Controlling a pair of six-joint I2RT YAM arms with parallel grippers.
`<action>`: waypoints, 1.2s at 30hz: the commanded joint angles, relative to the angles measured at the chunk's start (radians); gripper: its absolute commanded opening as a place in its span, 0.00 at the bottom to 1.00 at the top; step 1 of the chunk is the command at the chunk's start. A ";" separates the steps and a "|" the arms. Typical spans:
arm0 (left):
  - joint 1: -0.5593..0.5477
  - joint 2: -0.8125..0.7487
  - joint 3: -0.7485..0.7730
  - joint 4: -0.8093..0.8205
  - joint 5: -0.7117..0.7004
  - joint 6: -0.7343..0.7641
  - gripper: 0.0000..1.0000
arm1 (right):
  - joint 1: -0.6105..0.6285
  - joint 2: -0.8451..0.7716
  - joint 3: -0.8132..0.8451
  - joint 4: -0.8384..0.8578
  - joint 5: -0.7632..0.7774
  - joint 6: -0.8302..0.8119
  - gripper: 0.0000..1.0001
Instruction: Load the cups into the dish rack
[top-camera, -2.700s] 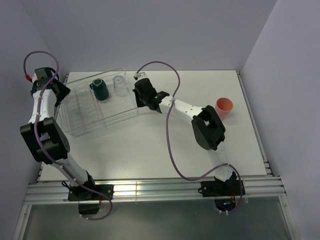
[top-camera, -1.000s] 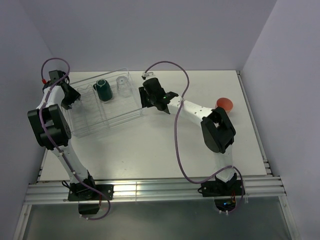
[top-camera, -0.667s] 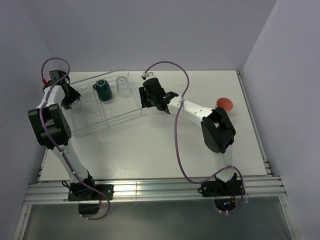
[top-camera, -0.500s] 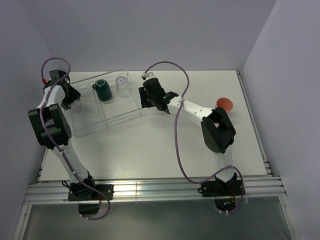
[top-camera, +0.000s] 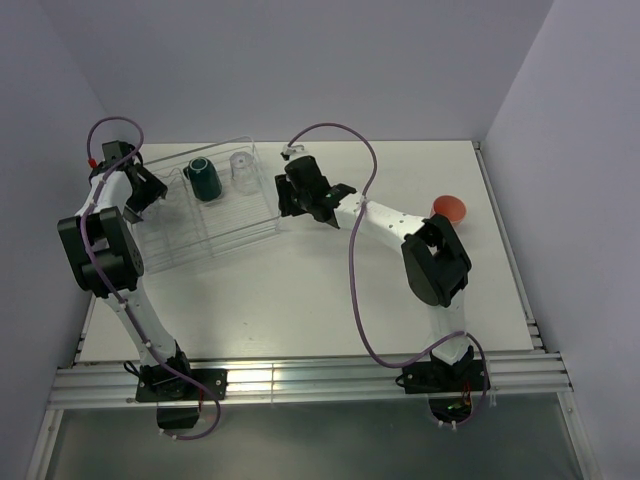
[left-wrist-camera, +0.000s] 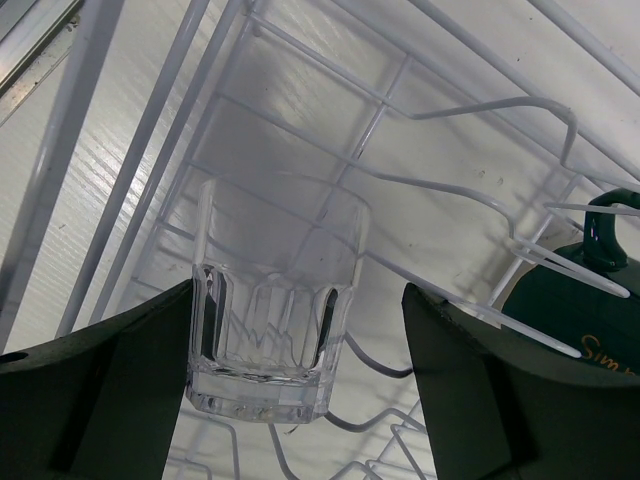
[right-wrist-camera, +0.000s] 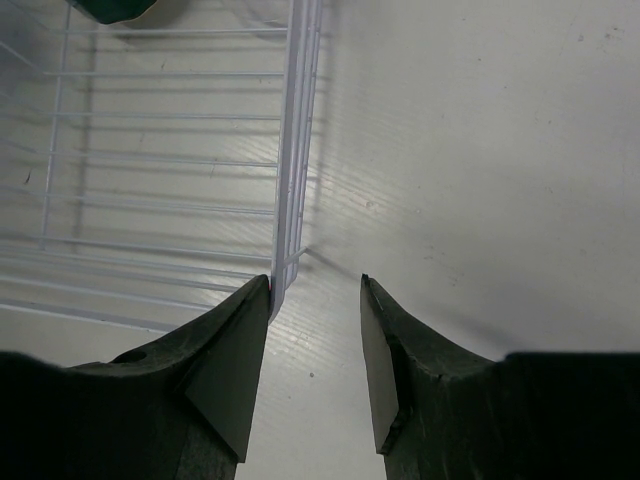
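My left gripper (left-wrist-camera: 300, 380) hangs over the rack's (top-camera: 240, 228) left end, jaws spread wide around a clear glass (left-wrist-camera: 268, 330) standing in the rack; only the left jaw looks to touch it. To finish well, I should lift straight up so neither jaw tips it. My right gripper (right-wrist-camera: 315, 345), jaws apart and empty, sits at the rack's right wall. Next comes the pink cup (top-camera: 450, 209), far right of the rack on the counter (top-camera: 300, 300).

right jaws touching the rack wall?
Touching on one side. In the right wrist view the right gripper stands open by the dish rack end wall; the wall's lower edge meets the left jaw's tip, while bare table separates it from the other jaw.
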 joint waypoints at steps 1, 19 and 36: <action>0.026 -0.001 -0.004 0.009 -0.016 -0.016 0.86 | -0.011 -0.050 0.003 -0.005 0.030 -0.009 0.48; 0.050 -0.065 0.004 0.027 0.108 -0.060 0.83 | -0.011 -0.049 0.001 0.001 0.017 -0.011 0.47; 0.079 -0.059 -0.008 0.027 0.192 -0.080 0.79 | -0.009 -0.035 0.012 0.001 -0.001 -0.009 0.46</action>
